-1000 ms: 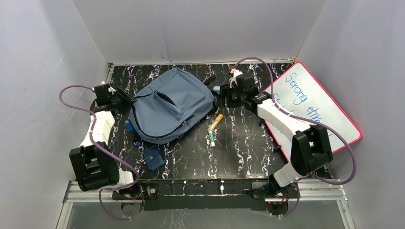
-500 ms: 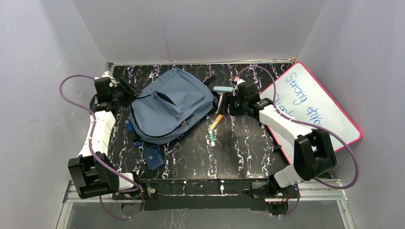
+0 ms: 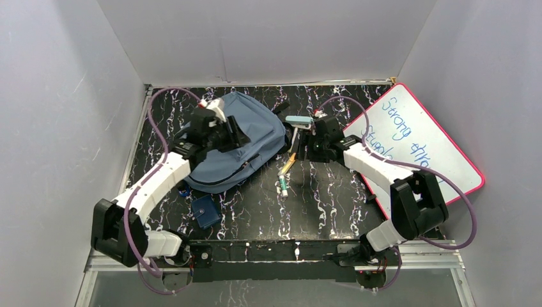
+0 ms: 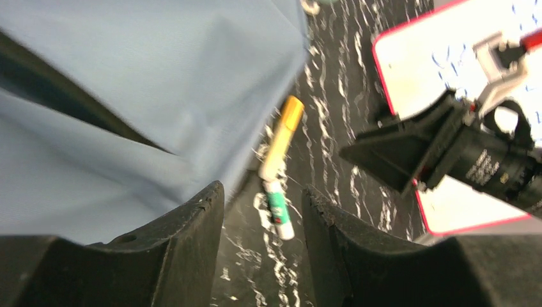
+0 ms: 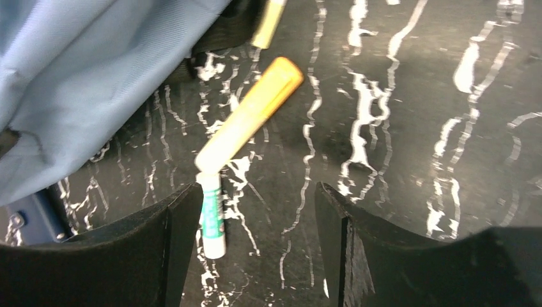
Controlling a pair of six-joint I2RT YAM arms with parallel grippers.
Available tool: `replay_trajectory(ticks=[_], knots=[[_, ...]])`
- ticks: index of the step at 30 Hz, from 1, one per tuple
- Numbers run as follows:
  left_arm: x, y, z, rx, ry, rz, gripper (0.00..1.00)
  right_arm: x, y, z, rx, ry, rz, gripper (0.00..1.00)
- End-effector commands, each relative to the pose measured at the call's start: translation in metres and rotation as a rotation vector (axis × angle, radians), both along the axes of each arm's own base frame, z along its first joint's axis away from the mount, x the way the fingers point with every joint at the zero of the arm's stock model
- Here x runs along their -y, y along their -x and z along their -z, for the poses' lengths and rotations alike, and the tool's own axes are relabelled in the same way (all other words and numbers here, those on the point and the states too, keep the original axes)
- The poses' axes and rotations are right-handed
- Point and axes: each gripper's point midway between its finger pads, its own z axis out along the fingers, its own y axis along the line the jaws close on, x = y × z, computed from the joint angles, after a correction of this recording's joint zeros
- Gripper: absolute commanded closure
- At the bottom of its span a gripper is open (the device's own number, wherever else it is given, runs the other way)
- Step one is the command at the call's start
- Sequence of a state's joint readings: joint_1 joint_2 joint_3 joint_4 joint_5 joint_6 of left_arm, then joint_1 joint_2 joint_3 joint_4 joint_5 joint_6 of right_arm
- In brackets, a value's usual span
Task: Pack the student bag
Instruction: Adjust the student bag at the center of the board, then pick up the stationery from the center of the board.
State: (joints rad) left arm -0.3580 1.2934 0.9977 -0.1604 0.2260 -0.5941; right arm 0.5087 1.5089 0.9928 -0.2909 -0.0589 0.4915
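At least 5 loose items lie outside the backpack, so packing looks barely begun; whether anything is already inside cannot be told. Backpack: slate-blue soft woven fabric, slumped and creased, black zip lines, lying at the far left-centre of the worktop, which is black with white marbled veins. Orange marker: smooth plastic cylinder, just beside the bag's right edge. Green-and-white stick: short glossy tube, touching the marker's pale end. Pouch: small, dark blue, flat, near the front edge. Whiteboard: rigid, glossy, red-rimmed, rounded corners, far right. Left claw: about half open, empty, over the bag. Right claw: wide open, empty, above the marker.
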Motion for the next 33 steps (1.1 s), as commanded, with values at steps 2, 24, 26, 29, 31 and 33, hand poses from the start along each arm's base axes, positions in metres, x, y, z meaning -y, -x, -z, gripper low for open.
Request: replay_trajectory(ticks=[2, 24, 26, 29, 31, 33], knots=[[0.069, 0.024, 0.016, -0.039, 0.02, 0.06, 0.56, 0.048, -0.016, -0.022, 0.074, 0.037, 0.194, 0.27], [0.135, 0.094, 0.142, -0.239, -0.484, 0.161, 0.58, 0.085, 0.01, -0.02, 0.084, -0.041, 0.284, 0.26], [0.137, 0.093, 0.147, -0.246, -0.492, 0.162, 0.58, 0.084, 0.01, -0.019, 0.084, -0.036, 0.278, 0.26], [0.142, 0.09, 0.153, -0.252, -0.503, 0.167, 0.58, 0.085, 0.01, -0.018, 0.083, -0.031, 0.275, 0.26], [0.145, 0.088, 0.157, -0.252, -0.514, 0.175, 0.58, 0.085, 0.011, -0.017, 0.084, -0.028, 0.271, 0.26], [0.147, 0.087, 0.16, -0.256, -0.524, 0.188, 0.59, 0.085, 0.011, -0.018, 0.086, -0.027, 0.269, 0.26]])
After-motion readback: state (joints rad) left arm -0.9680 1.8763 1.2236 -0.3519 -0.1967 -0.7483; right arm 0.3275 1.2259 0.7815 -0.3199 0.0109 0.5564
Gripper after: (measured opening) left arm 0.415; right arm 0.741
